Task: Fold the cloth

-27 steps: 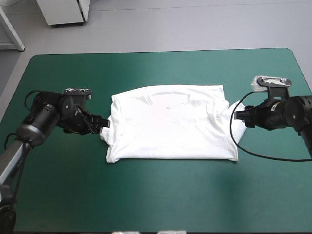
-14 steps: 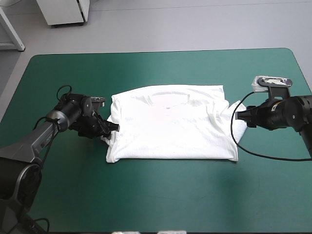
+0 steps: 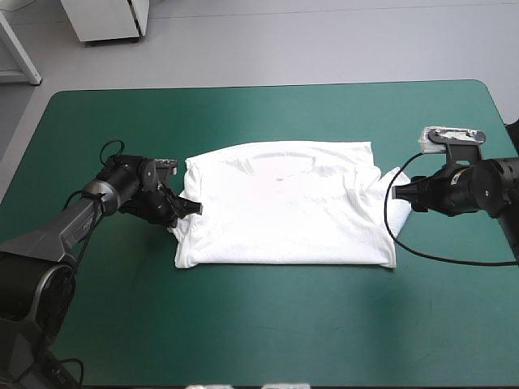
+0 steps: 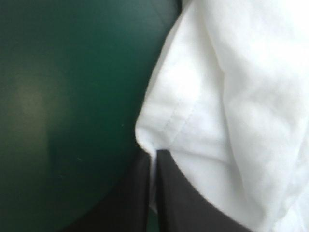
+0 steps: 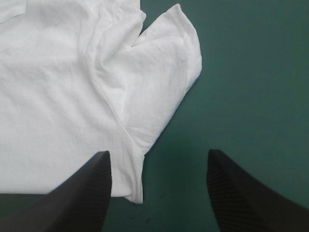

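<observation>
**2 grippers flank a white T-shirt (image 3: 284,207) lying flat at the middle of the teal-green table cover (image 3: 259,324).**

The left gripper (image 3: 193,208), low at the shirt's left sleeve, has its black fingers (image 4: 178,193) pinched almost together on a hemmed fold of the fabric. The right gripper (image 3: 397,192) sits just beside the right sleeve, its 2 fingers (image 5: 91,188) spread wide apart, with the sleeve ahead of them.
</observation>
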